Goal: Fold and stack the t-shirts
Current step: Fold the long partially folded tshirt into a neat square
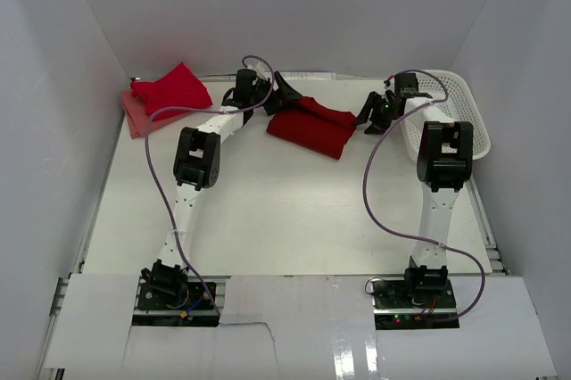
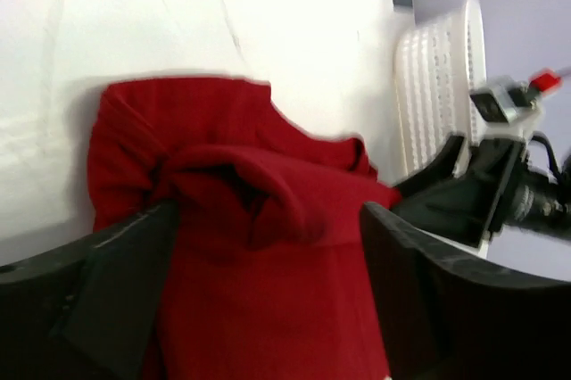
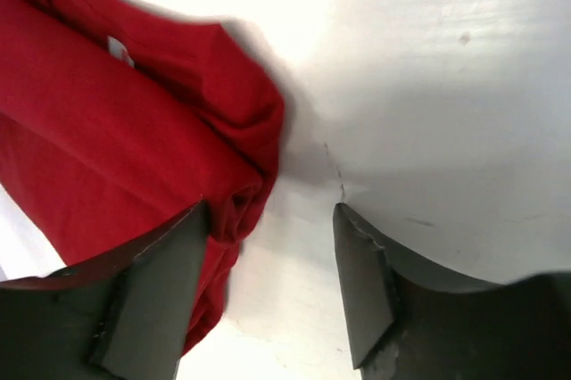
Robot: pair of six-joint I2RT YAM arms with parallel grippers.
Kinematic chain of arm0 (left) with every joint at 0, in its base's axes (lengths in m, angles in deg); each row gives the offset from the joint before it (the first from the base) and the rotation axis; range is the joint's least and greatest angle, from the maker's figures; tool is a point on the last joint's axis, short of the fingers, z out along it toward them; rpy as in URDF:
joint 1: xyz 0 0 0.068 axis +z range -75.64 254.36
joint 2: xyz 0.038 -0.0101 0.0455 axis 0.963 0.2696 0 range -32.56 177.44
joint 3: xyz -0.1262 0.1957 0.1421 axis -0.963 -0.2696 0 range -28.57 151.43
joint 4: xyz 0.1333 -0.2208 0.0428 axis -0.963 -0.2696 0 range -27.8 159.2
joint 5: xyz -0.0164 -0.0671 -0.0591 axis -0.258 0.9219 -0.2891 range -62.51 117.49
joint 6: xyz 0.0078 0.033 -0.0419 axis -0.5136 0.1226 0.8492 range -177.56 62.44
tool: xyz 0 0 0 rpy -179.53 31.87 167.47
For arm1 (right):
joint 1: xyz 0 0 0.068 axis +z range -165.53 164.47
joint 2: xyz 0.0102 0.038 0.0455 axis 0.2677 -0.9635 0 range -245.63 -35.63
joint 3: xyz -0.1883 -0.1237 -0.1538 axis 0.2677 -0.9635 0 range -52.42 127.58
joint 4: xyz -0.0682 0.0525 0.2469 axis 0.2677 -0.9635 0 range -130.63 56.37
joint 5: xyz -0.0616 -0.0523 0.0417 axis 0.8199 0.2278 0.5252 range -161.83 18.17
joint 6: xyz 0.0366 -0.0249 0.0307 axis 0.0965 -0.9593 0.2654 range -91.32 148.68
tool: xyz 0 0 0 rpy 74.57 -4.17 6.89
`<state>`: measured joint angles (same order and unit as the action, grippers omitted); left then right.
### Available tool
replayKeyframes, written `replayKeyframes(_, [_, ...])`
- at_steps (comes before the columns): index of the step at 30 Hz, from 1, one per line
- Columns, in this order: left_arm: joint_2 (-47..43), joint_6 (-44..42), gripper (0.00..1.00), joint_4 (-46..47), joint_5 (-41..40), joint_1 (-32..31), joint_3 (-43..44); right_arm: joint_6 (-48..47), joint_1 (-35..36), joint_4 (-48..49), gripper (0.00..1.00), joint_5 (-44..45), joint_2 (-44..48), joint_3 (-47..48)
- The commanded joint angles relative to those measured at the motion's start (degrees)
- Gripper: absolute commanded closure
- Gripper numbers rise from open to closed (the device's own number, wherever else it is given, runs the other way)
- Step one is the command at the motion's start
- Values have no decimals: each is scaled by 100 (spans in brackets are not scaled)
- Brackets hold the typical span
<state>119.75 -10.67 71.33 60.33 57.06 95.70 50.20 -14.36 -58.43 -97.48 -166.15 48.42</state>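
A deep red t-shirt (image 1: pixel 309 128) lies folded and slightly bunched at the back middle of the table. My left gripper (image 1: pixel 285 95) hovers at its left end, open; in the left wrist view the cloth (image 2: pixel 259 193) spreads below and between the wide-apart fingers (image 2: pixel 125 291). My right gripper (image 1: pixel 368 119) stands open at the shirt's right end, where the shirt's rumpled edge (image 3: pixel 116 130) sits beside its left finger (image 3: pixel 152 295) and bare table shows between the jaws. Another red t-shirt (image 1: pixel 176 88) rests folded on a salmon-pink one (image 1: pixel 136 119) at the back left.
A white lattice basket (image 1: pixel 453 112) stands at the back right, close behind the right arm, and also shows in the left wrist view as the basket (image 2: pixel 437 86). White walls enclose the table on three sides. Purple cables loop over both arms.
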Motion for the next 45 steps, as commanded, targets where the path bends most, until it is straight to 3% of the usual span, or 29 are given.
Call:
replayKeyframes(1, [-130, -145, 2, 234, -532, 157, -226, -86, -38, 526, 36, 446, 377, 0])
replayKeyframes(2, [-471, -250, 2, 357, -620, 157, -445, -95, -29, 685, 27, 508, 509, -177])
replayKeyframes(6, [-1413, -628, 2, 552, -1033, 157, -1334, -323, 50, 1073, 20, 745, 1353, -784])
replayKeyframes(15, [-2609, -1015, 2, 464, -1201, 139, -2380, -517, 568, 292, 20, 350, 1073, -258])
replayKeyframes(23, [-2742, -1296, 2, -19, -1446, 122, -3004, -412, 885, -113, 19, 271, 413, 305])
replayKeyframes(29, [-2269, -1657, 2, -713, -1781, 113, -2514, -324, 990, -51, 25, 297, 309, 383])
replayKeyframes(32, [-1865, -1771, 2, -1152, -1790, 122, -2004, -376, 1008, -394, 25, 367, 106, 718])
replayKeyframes(36, [-1529, -1815, 2, -1435, -1755, 122, -1599, -368, 1034, -149, 24, 377, 351, 359])
replayKeyframes(45, [-519, -1920, 2, -2093, -596, 113, -413, -420, 1043, -227, 22, 429, 756, 234])
